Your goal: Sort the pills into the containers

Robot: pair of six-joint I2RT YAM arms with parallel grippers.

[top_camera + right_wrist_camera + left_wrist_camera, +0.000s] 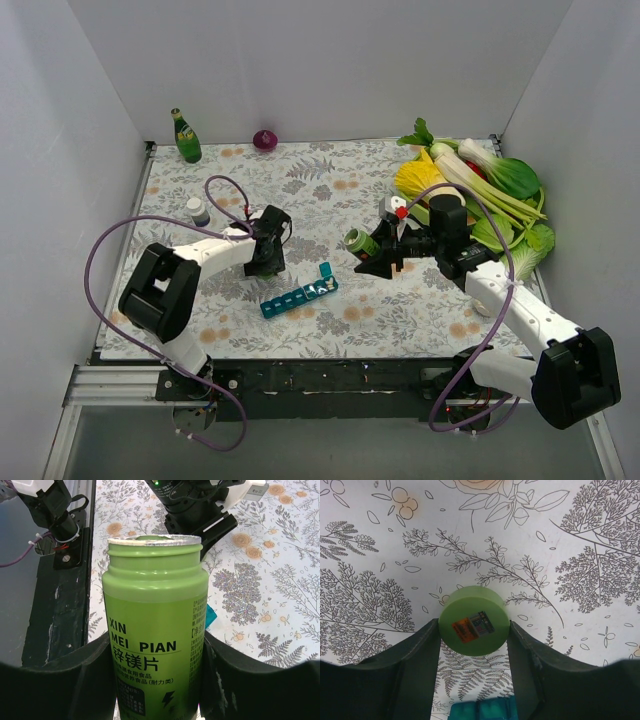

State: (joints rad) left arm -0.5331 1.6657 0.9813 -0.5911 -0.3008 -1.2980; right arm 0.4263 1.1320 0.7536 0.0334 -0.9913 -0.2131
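Note:
The teal pill-organizer strip [297, 296] lies on the flowered cloth between the arms, its rightmost lid [325, 272] standing open with white pills beside it. Its edge shows in the left wrist view [482, 711] and the right wrist view [210, 616]. My left gripper [266, 256] is just behind the strip's left end, shut on a round green jar lid [474, 621] with a sticker on top, close over the cloth. My right gripper [384, 258] is shut on the open green jar [154, 630], which is tipped with its mouth [353, 239] toward the strip.
A small white bottle with a dark base [198, 211] stands at the left. A green glass bottle [186, 137] and a purple onion [265, 139] are at the back. A pile of vegetables [490, 190] fills the back right. White walls enclose the table.

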